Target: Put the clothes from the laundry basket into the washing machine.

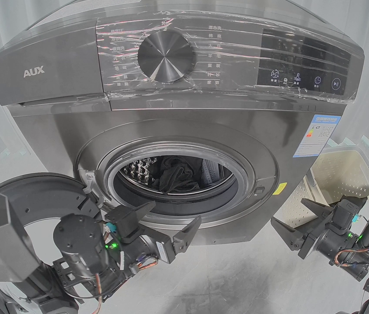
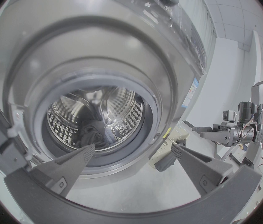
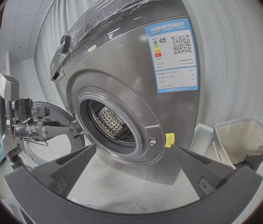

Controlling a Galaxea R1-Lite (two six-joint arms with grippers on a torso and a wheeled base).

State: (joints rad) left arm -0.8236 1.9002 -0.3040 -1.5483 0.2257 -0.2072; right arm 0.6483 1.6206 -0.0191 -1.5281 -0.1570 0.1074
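Observation:
The grey washing machine (image 1: 171,123) stands with its round door (image 1: 40,197) swung open to the left. A dark garment (image 1: 178,175) lies inside the steel drum, and shows again as the garment (image 2: 91,134) at the drum's bottom. My left gripper (image 1: 175,212) hangs open and holds nothing, just below and in front of the drum opening; its own view shows the left gripper (image 2: 133,147) facing the drum. My right gripper (image 1: 288,211) is open and holds nothing, low beside the cream laundry basket (image 1: 346,175). What I see inside the basket (image 3: 243,137) is bare perforated wall.
The basket stands on the floor against the machine's right side. The open door (image 3: 60,140) takes up the space behind the left arm. Pale floor (image 1: 219,280) lies free in front of the machine, between the two arms. A curtain hangs behind.

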